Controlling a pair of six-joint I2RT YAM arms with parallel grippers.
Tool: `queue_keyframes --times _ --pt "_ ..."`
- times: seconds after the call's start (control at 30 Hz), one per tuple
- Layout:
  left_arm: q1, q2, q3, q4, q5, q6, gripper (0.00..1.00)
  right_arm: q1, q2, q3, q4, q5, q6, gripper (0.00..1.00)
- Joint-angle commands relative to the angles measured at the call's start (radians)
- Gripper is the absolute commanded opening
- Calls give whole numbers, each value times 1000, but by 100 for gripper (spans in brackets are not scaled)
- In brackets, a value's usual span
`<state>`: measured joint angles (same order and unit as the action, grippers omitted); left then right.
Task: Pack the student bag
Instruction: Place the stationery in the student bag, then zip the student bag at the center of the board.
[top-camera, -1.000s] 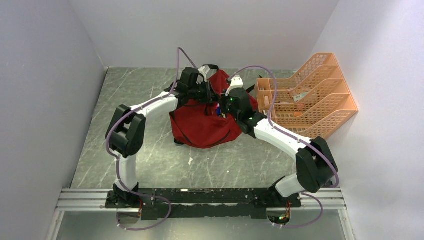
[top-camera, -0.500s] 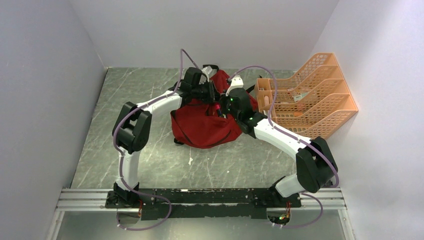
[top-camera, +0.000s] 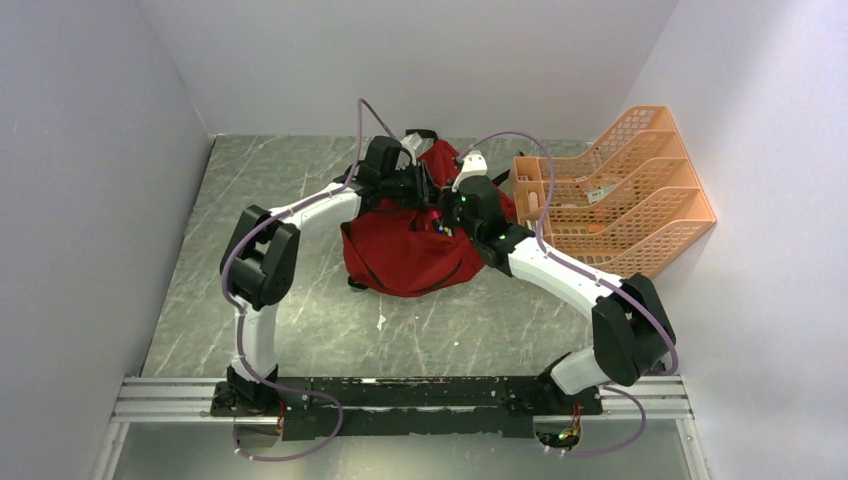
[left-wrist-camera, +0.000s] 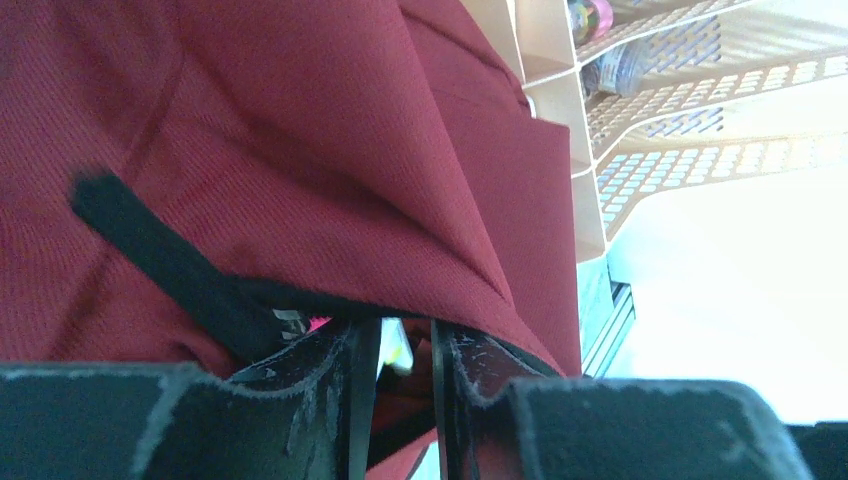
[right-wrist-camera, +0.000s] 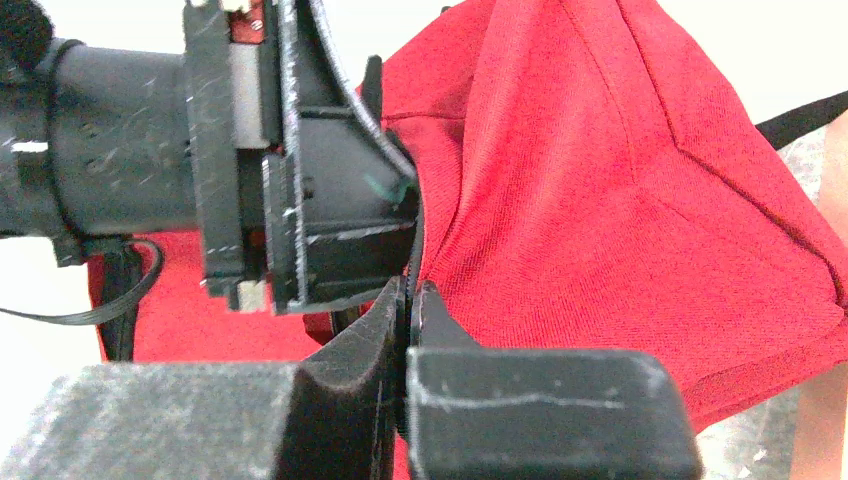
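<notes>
The dark red student bag (top-camera: 400, 262) lies at the middle back of the table, its opening facing up and right. My left gripper (top-camera: 428, 190) reaches into that opening under the raised red flap (left-wrist-camera: 300, 120). Its jaws stand a narrow gap apart (left-wrist-camera: 405, 345) with nothing between them; a small white and yellow item (left-wrist-camera: 397, 348) shows beyond, inside the bag. My right gripper (top-camera: 443, 215) is shut (right-wrist-camera: 410, 295) on the bag's black zipper edge, beside the bag's red fabric (right-wrist-camera: 620, 180). The left gripper's black body (right-wrist-camera: 300, 180) is just behind it. The bag's inside is mostly hidden.
The orange mesh file organizer (top-camera: 620, 190) stands right of the bag against the right wall, with small items in its slots; it also shows in the left wrist view (left-wrist-camera: 680, 110). Grey walls close the left, back and right. Both forearms cross over the bag.
My left gripper has pushed a little rightward, further into the bag's opening, and its elbow has shifted. The right gripper has kept its hold on the bag's edge.
</notes>
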<state>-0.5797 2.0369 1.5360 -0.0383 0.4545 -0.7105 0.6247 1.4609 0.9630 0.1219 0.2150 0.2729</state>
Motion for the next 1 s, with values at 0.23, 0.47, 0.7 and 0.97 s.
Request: queue_keyframes --times 0.23,0.47,0.7,0.97 --pt "34 -317 -269 19 -28 70 30 16 -40 -6 54 6 -6 0" --pt "101 -449 -385 -73 -124 112 29 17 18 23 50 -14 -64 0" --pt "230 -471 -463 -71 -81 81 31 37 103 45 31 -35 -135 1" --pt "240 -473 -453 -93 -88 107 33 65 195 65 31 -28 -162 10"
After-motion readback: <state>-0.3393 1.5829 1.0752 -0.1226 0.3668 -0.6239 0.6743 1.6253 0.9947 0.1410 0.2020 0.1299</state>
